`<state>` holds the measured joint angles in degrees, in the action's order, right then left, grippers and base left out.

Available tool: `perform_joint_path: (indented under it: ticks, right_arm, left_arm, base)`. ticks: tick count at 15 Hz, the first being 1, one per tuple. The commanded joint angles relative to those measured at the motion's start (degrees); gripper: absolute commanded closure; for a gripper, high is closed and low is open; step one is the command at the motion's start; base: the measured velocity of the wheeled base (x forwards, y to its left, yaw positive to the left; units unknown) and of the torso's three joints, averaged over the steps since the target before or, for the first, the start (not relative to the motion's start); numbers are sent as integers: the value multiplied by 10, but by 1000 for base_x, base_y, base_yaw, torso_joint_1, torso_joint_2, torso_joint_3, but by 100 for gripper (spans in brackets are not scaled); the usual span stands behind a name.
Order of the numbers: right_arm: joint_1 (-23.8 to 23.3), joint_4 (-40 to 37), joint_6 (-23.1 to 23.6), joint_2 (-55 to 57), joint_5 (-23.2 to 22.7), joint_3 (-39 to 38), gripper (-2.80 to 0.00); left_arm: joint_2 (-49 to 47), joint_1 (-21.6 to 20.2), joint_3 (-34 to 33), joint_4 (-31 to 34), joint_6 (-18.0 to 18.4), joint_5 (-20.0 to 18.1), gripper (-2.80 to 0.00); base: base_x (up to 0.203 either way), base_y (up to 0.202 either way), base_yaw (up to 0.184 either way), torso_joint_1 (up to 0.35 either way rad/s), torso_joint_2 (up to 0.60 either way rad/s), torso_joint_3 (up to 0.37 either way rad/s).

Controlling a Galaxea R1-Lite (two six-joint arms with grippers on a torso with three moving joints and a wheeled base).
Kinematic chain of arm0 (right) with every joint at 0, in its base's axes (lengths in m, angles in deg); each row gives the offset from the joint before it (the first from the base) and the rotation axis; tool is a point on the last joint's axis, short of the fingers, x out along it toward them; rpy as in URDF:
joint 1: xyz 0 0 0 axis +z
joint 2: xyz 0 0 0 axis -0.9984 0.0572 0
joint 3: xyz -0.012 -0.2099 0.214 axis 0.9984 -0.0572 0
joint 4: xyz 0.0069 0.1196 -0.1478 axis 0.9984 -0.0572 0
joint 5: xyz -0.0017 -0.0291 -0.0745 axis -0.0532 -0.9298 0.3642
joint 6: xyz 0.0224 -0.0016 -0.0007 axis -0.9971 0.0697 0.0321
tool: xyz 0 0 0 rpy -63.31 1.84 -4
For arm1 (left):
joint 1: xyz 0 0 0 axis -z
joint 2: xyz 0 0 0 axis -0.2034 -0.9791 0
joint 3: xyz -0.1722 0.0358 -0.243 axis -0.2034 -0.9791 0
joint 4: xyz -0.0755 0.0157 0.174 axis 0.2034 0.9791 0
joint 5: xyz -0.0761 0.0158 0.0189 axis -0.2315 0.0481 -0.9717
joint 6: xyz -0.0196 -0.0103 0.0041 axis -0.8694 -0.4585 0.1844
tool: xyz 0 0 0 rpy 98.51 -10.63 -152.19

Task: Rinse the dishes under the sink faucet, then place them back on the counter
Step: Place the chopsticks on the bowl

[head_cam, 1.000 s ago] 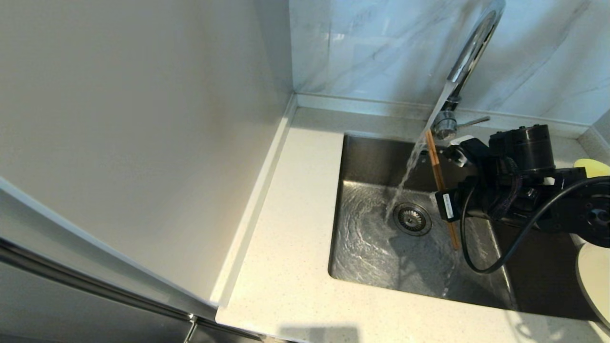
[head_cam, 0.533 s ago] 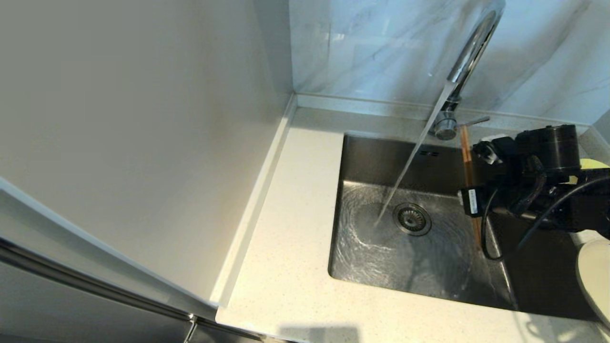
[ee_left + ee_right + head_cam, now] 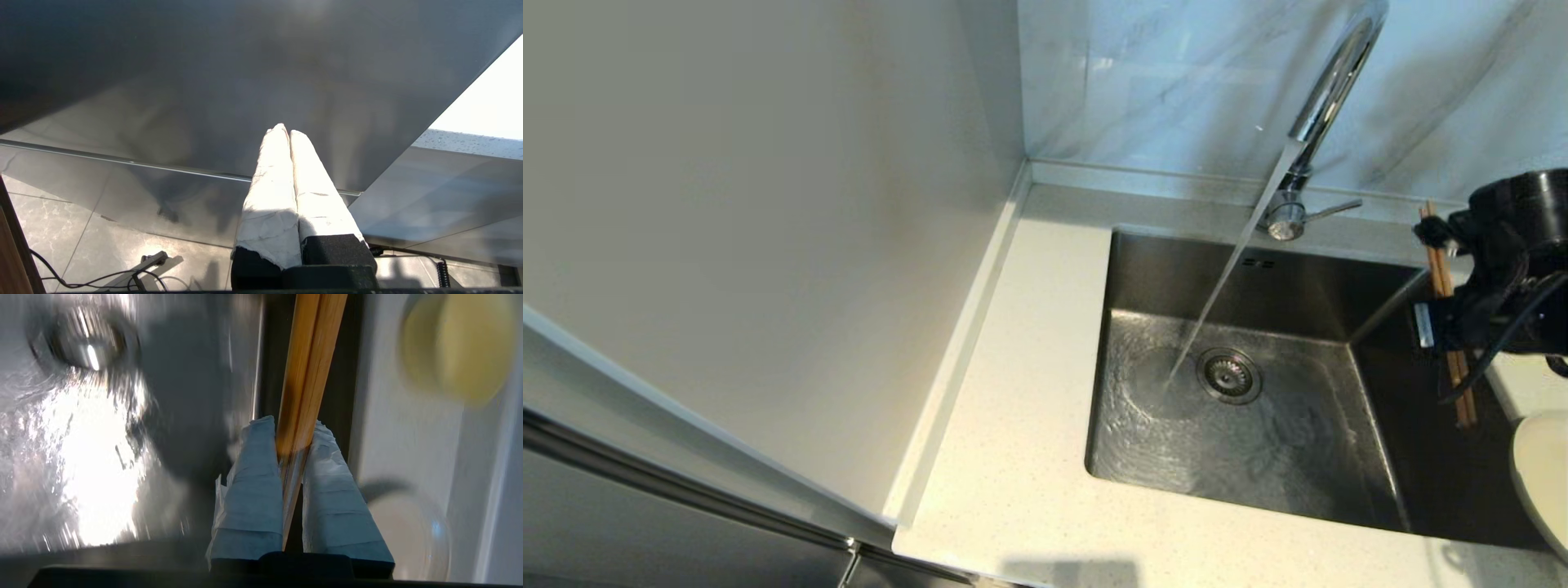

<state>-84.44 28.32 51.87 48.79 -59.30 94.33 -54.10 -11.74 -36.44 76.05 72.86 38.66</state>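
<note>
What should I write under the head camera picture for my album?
Right gripper lifts wooden chopsticks beside running faucet.

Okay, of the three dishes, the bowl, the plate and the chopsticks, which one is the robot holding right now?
The chopsticks: the right gripper is shut on the pair at the sink's right edge. The yellow bowl and the plate sit untouched on the counter.

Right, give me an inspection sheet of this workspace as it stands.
Surface: speckled counter around the sink; basin wet.
Job's things: faucet running; chopsticks near the sink's right edge; plate and yellow bowl on the counter to the right.
Clutter: nothing seen.
Grippers: right tool shut on chopsticks; left tool shut, parked off the counter.
Cables: black cable on right arm; floor cable.
Surroundings: marble wall panel.
</note>
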Motion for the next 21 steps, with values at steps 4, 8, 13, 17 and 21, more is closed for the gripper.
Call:
perform_joint_path:
  ticks: [4, 8, 13, 17, 21]
  right_arm:
    - [-8, -28, -4, -22, 5, -23, 0]
    - [-29, -164, -6, -21, 9, 197, 0]
    - [-92, -302, 46, 45, 8, 405, 0]
    - [-166, -327, 170, 141, 13, 493, 0]
    - [-206, -328, 193, 167, 15, 484, 0]
  left_arm:
    - [0, 0, 0, 0, 0, 0, 0]
    - [0, 0, 0, 0, 0, 0, 0]
    - [0, 0, 0, 0, 0, 0, 0]
    - [0, 0, 0, 0, 0, 0, 0]
    - [0, 0, 0, 0, 0, 0, 0]
  base:
    - [0, 0, 0, 0, 0, 0]
    - [0, 0, 0, 0, 0, 0]
    - [0, 0, 0, 0, 0, 0]
    - [0, 0, 0, 0, 0, 0]
    - [0, 0, 0, 0, 0, 0]
